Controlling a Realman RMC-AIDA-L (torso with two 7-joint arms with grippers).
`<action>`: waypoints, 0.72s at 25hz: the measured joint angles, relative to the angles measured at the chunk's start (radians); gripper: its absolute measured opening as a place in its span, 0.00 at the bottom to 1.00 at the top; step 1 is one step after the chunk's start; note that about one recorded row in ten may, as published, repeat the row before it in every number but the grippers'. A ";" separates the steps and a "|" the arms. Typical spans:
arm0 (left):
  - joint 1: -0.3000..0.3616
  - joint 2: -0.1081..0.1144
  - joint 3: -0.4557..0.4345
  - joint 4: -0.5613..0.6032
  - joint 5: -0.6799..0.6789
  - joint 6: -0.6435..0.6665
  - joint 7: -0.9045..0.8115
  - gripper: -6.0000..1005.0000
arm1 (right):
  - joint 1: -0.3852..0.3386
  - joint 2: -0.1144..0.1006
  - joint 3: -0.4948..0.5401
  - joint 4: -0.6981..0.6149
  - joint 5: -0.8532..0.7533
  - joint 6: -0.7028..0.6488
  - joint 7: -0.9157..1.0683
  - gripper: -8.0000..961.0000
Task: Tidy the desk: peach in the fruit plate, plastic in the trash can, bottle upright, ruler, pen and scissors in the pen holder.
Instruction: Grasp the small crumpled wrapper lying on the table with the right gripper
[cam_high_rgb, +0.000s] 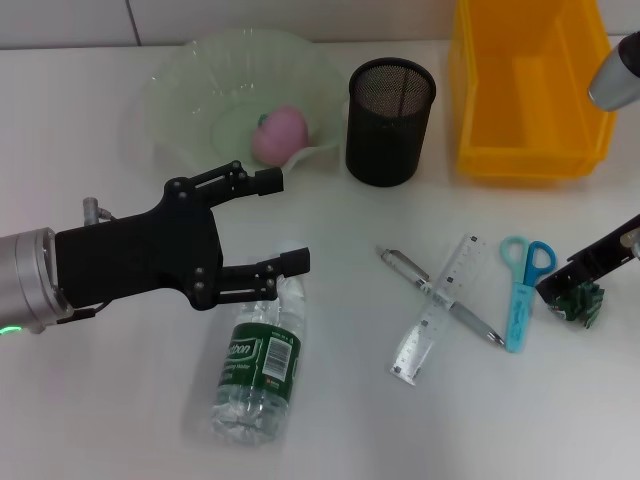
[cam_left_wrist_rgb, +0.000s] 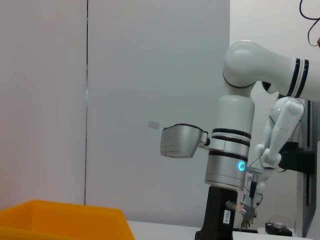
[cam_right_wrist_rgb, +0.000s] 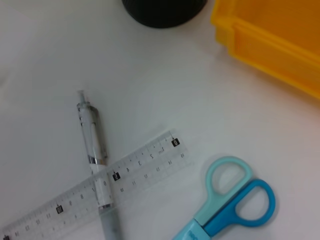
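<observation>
Left gripper: fingers spread wide, nothing held; hovers above the desk between the fruit plate and the bottle, lower finger over the bottle's cap end.
Right gripper: at the desk's right edge, fingers opening at green crumpled plastic, just right of the scissors.
Bottle: clear with green label, lying on its side on the white desk.
Peach: pink, resting in the pale green fruit plate.
Pen holder: black mesh, upright, between plate and yellow bin.
Pen: crosses the clear ruler; which lies on top, cannot tell.
Scissors: blue handles, flat beside the ruler, apart from it.
</observation>
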 joint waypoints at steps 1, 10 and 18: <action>0.000 0.000 0.000 0.000 0.000 0.000 0.000 0.86 | -0.005 0.000 0.000 0.000 -0.001 0.000 0.004 0.63; -0.002 0.000 -0.002 0.000 0.000 0.000 0.000 0.86 | -0.018 -0.002 0.000 0.025 -0.007 0.012 0.007 0.75; -0.005 0.000 -0.009 0.000 0.000 0.000 0.000 0.86 | -0.011 -0.003 -0.011 0.064 -0.008 0.028 0.004 0.75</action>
